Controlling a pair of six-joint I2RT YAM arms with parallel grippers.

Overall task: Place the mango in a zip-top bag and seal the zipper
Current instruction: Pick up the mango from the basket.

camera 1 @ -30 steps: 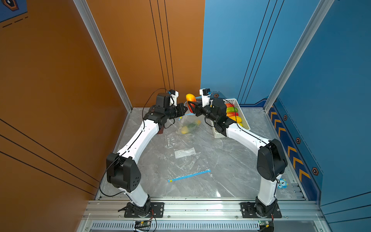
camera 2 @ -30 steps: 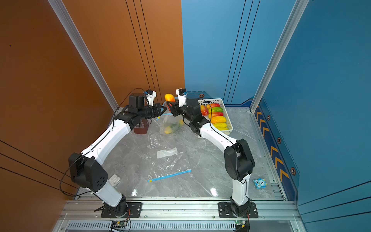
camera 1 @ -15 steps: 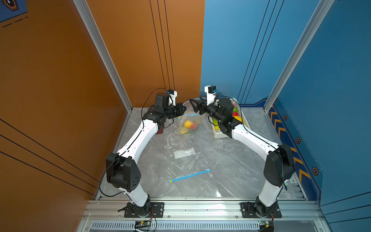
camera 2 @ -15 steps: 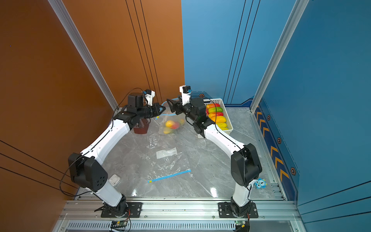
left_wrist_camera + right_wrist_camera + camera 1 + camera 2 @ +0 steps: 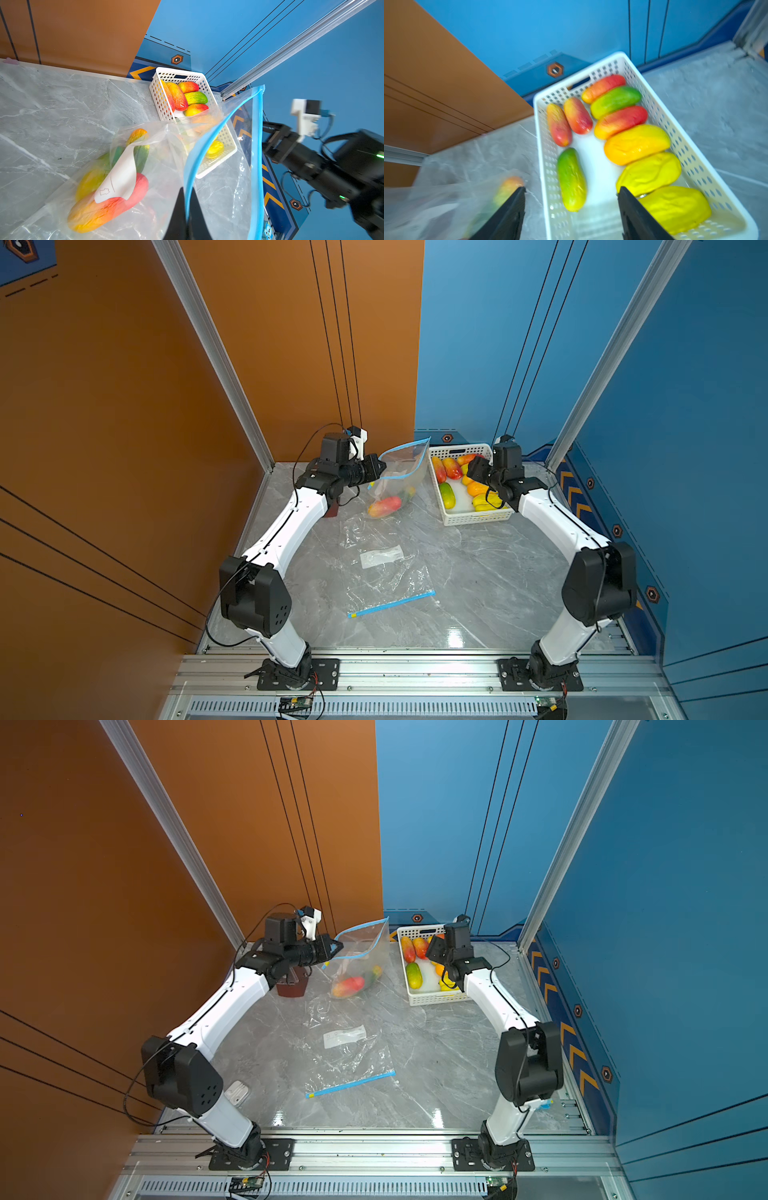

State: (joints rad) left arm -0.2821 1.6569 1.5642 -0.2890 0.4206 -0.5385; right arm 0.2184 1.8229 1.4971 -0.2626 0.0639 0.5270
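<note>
Red fading to orange and yellow, the mango [image 5: 108, 205] lies at the bottom of the clear bag [image 5: 405, 466], next to a greener fruit [image 5: 141, 153] and a white label [image 5: 120, 178]. The bag's blue zipper [image 5: 256, 145] gapes open. Just beside it the white basket [image 5: 473, 517] holds more mangoes [image 5: 635, 143], red, green and yellow. My left gripper [image 5: 378, 469] is clenched on the zipper's edge, holding the bag up; my right gripper [image 5: 571, 188] hangs over the basket, jaws spread wide, grasping nothing
</note>
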